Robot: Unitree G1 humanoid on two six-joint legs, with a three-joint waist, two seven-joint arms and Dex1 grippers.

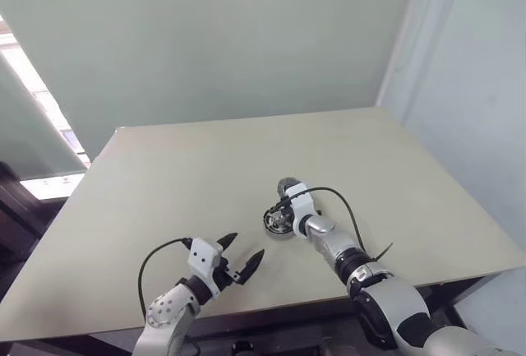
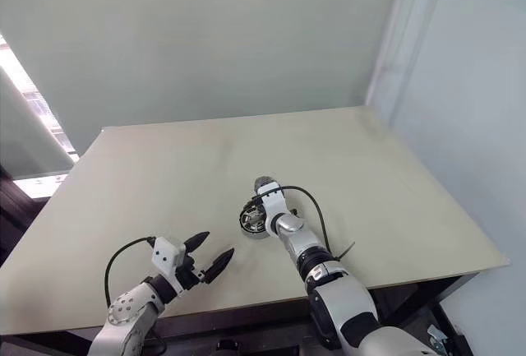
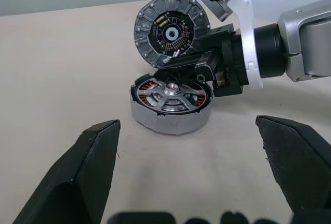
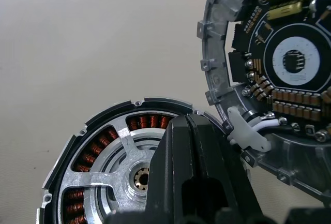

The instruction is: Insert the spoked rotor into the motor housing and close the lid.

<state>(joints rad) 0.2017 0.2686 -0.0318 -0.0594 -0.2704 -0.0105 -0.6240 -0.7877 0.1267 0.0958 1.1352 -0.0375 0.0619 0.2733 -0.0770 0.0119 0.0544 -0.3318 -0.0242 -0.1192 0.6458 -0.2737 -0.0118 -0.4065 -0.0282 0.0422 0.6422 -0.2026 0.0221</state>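
Observation:
The motor housing (image 3: 155, 120) lies flat on the table, its copper windings (image 4: 95, 149) showing around the inside. The shiny spoked rotor (image 4: 126, 164) sits inside it, hub up. The grey ribbed lid (image 3: 173, 30) stands on edge at the housing's far rim, its dark circuit side facing the housing. My right gripper (image 4: 194, 123) is shut, its fingertips over the housing's rim at the foot of the lid; nothing shows between them. My left gripper (image 1: 246, 245) hangs open near the table's front edge, short of the housing and apart from it.
The beige table (image 1: 164, 183) runs wide around the housing, with its front edge just under both arms. A black cable (image 1: 345, 204) loops over my right wrist. A pale wall stands behind the table's far edge.

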